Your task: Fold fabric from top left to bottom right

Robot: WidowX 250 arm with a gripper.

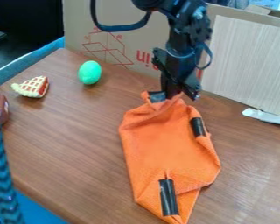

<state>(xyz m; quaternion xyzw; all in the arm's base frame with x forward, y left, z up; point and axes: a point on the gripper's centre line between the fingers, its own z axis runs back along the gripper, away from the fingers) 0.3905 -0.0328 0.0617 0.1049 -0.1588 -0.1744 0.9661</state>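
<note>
The black gripper [171, 92] hangs down at the far end of the orange fabric [166, 144], right of the middle of the table's back part. It is shut on the fabric's top edge, where the cloth bunches up and creases run toward the fingertips. Black tape patches mark the cloth: one beside the gripper at the top, one on the right edge, one near the bottom. The lower part narrows to a point toward the front, with a folded layer at the lower right. The fingertips are partly hidden by cloth.
A green egg [89, 72] and a toy pie slice [32, 87] lie at the back left of the brown table [66, 131]. Cardboard [122, 48] stands along the back edge behind the gripper. A white object [266, 117] lies at the right. A blue braided strip [1, 175] crosses the left edge.
</note>
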